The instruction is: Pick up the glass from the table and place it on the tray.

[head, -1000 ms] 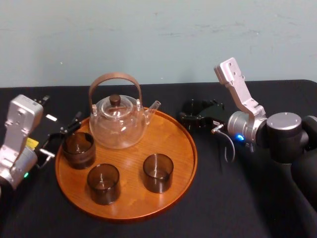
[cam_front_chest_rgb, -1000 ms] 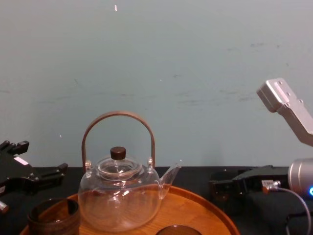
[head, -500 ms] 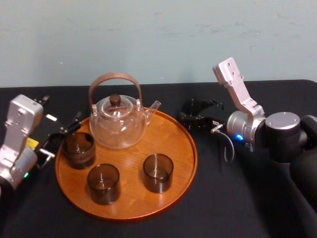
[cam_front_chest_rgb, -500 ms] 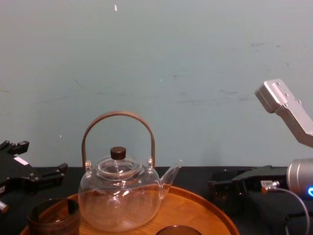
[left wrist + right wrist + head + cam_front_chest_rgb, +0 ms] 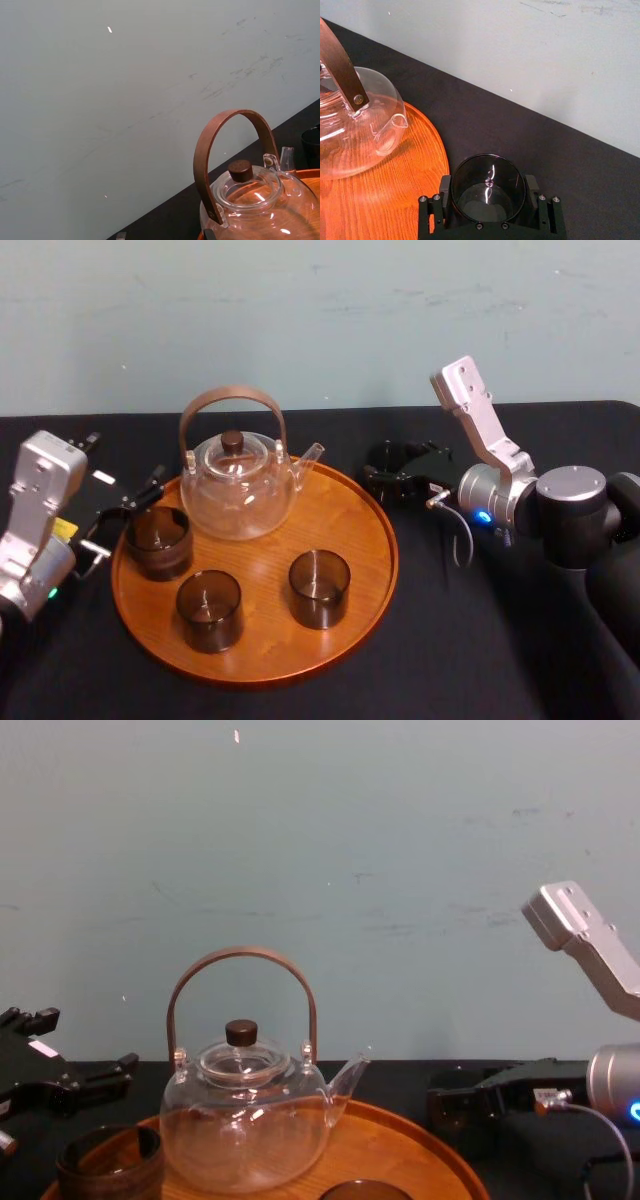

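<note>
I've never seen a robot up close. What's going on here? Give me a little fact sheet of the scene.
Tray: round wooden tray on a black table
On the tray: clear teapot; three dark glasses
Fourth glass: glass off the tray, just past its right rim
Right gripper: right gripper closed on both sides of that glass
Left gripper: left gripper open, by the tray's left rim, holding nothing
Left to do: set the glass on the tray

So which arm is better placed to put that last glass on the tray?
Right. The right gripper is around the smoky glass on the table, beside the tray's rim; the left gripper sits across the tray.
</note>
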`<state>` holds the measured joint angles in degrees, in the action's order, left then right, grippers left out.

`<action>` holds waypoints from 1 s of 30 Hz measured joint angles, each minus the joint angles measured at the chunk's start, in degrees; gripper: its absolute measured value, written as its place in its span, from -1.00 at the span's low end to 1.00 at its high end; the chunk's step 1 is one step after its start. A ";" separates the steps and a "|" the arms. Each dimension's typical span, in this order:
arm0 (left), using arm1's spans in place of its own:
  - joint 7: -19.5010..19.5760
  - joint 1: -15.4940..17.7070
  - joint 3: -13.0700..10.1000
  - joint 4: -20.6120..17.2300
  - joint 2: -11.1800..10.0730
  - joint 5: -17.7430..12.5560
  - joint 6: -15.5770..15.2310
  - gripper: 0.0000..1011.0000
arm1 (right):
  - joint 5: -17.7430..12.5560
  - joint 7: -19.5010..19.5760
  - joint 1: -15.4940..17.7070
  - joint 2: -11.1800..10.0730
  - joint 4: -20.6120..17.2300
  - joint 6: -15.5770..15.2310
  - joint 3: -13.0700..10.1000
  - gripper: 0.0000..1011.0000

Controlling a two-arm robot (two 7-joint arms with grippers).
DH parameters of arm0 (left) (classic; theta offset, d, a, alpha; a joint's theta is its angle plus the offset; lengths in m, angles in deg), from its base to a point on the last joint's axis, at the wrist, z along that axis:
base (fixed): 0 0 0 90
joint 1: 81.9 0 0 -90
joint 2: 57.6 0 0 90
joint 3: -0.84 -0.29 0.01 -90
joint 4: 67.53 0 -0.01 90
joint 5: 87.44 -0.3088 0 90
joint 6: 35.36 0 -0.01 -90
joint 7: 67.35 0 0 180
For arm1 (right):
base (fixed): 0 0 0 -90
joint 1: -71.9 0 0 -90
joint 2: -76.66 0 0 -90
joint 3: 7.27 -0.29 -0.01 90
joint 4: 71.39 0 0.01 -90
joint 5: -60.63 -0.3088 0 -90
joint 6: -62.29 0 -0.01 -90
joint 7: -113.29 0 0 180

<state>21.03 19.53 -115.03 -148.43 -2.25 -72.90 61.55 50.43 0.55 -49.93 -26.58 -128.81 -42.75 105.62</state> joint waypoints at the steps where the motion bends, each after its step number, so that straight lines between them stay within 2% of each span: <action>1: 0.00 -0.01 0.00 0.00 0.00 0.00 0.00 0.98 | 0.00 0.00 0.00 0.00 0.00 0.00 0.00 0.78; 22: 0.00 0.00 0.00 -0.01 0.00 0.00 0.00 0.98 | -0.12 0.00 0.03 0.00 -0.05 -0.07 0.00 0.78; 30: 0.00 0.00 0.00 -0.01 0.00 0.00 0.00 0.98 | -0.68 -0.31 1.73 -1.02 -3.76 -0.19 -0.68 0.78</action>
<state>21.03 19.53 -115.02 -148.43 -2.25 -72.90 61.54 49.74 0.23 -48.20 -27.61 -132.57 -42.94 104.94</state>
